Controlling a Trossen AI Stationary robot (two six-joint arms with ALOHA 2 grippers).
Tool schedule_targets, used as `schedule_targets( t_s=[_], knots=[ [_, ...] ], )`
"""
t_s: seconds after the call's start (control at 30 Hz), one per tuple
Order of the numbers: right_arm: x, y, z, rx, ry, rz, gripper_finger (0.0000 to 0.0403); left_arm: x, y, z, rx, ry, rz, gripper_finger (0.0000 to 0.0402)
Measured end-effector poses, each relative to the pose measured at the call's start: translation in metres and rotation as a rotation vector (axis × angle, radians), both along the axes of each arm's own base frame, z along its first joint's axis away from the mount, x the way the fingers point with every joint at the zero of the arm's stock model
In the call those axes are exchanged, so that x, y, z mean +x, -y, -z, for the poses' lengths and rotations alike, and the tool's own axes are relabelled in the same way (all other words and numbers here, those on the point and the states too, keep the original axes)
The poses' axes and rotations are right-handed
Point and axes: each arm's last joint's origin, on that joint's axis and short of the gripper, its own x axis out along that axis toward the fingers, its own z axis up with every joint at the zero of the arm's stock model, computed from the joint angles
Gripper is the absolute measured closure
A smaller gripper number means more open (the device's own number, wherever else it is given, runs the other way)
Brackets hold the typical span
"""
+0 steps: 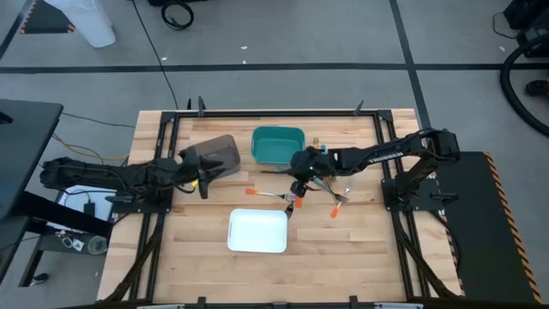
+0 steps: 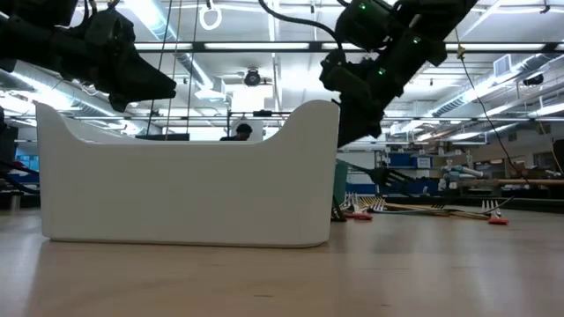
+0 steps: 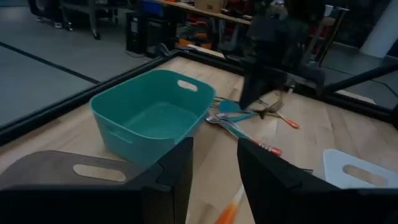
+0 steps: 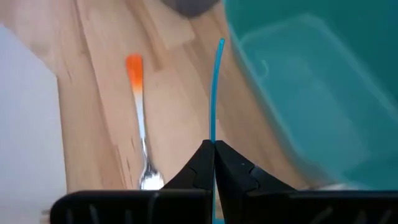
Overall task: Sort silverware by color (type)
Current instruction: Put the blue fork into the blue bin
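The silverware [image 1: 322, 190] lay mostly loose on the desk [image 1: 197, 249], in a scatter just right of centre, between the teal bin [image 1: 278, 143] and the white tray [image 1: 257, 230]. An orange-handled fork [image 4: 139, 124] lay flat on the wood beside the teal bin, and more orange-handled pieces sat near the right side of the scatter. One piece was off the desk: a slim teal-handled utensil [image 4: 215, 93], pinched between the closed fingers of the right gripper [image 4: 212, 163], its handle pointing out past the fingertips beside the teal bin's wall.

In the left wrist view the teal bin looked empty, and the white tray showed nothing inside it from above. Whether the grey bin [image 1: 216, 154] at the left held anything could not be told. So the sorting looked barely begun: one teal piece in hand, likely bound for the teal bin, and the rest of the pile waiting.

The left gripper [image 3: 214, 163] hovered over the grey bin at the left side of the desk, fingers parted; an orange handle [image 3: 229, 211] showed low between them, though whether it was held could not be told.
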Motion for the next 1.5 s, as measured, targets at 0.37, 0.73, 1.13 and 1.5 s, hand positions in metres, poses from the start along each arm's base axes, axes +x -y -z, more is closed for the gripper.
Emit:
schedule_targets(
  t_s=[0.37, 0.73, 1.13, 1.5],
  knots=[
    [0.017, 0.013, -0.036, -0.072, 0.087, -0.056, 0.0388, 0.0, 0.001, 0.004, -0.033, -0.033, 0.036, 0.0267],
    [0.021, 0.024, -0.049, -0.108, 0.115, -0.064, 0.0388, -0.003, 0.002, -0.01, -0.05, -0.148, 0.049, 0.0267],
    [0.041, 0.031, -0.06, -0.14, 0.101, -0.11, 0.0388, -0.003, 0.002, -0.012, -0.024, -0.161, 0.05, 0.0267],
    [0.068, 0.051, -0.072, -0.194, 0.098, -0.124, 0.0388, 0.002, 0.003, 0.001, -0.017, -0.118, 0.057, 0.0267]
  ],
)
